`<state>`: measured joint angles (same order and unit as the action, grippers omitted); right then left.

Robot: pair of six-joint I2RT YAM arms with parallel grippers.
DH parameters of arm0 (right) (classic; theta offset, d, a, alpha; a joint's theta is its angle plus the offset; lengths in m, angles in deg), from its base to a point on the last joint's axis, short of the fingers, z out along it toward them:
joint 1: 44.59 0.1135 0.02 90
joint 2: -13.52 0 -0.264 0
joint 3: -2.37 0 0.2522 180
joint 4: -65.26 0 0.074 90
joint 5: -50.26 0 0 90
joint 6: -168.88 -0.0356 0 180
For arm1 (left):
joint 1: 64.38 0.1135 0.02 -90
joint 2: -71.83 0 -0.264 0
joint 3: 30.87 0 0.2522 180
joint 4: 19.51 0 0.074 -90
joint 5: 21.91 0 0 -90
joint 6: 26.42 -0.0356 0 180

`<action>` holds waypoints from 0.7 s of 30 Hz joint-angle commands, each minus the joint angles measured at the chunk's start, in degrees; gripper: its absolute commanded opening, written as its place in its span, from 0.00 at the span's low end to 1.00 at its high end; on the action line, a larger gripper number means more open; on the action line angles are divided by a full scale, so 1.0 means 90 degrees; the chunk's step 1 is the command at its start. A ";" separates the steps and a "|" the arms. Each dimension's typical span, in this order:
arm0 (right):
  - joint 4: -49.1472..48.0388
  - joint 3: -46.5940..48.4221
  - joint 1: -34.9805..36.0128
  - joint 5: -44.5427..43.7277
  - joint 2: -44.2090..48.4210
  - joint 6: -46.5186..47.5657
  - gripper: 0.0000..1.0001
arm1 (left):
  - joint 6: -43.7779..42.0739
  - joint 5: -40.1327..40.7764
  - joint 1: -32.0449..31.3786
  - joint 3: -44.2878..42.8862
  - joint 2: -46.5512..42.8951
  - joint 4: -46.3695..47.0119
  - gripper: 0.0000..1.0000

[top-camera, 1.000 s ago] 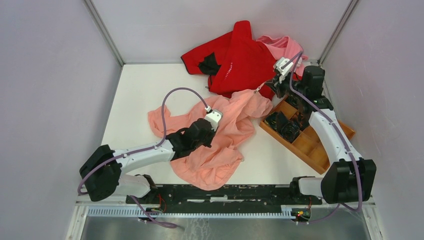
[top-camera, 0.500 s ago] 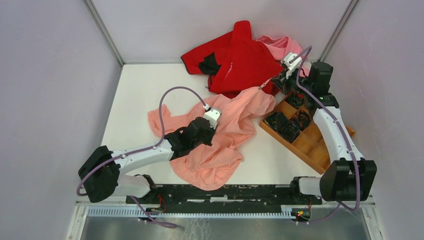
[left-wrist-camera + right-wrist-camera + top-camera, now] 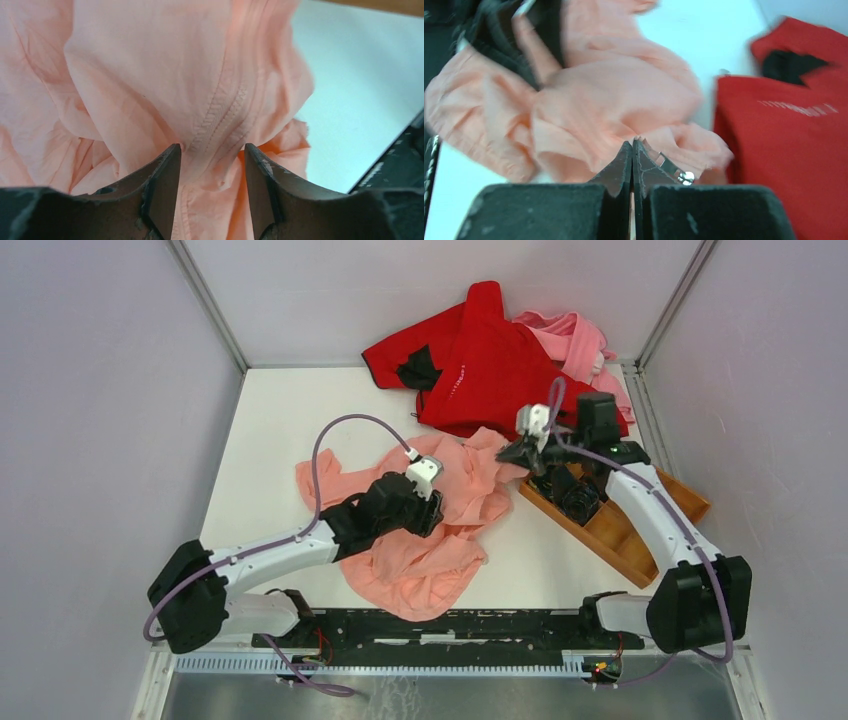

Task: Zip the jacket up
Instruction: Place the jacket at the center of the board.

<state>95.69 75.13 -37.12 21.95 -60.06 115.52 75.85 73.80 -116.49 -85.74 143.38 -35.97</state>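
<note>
Jacket (image 3: 430,570) lies crumpled at centre of the top view, mid-zipping by my reading.
Right gripper (image 3: 632,145) is pinched together, seemingly on the small metal zipper pull (image 3: 672,170) at the garment's upper-right edge. Left gripper (image 3: 210,150) has its jaws apart, straddling the stitched zipper seam (image 3: 225,115) in thin, wrinkled salmon fabric. Next likely needs the seam clamped and tensioned.

High rear overview; wrist close-ups, all on jacket (image 3: 420,570)
</note>
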 commanded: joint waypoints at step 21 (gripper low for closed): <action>0.2166 -0.1406 0.0937 -0.1768 0.1395 0.3909 0.21 | 0.1012 -0.0156 0.0059 0.0804 -0.2158 0.1059 0.89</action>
<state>131.75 59.61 -27.51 16.35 -52.50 168.40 80.86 69.65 -116.19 -80.51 128.87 -33.46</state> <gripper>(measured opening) 0.169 0.812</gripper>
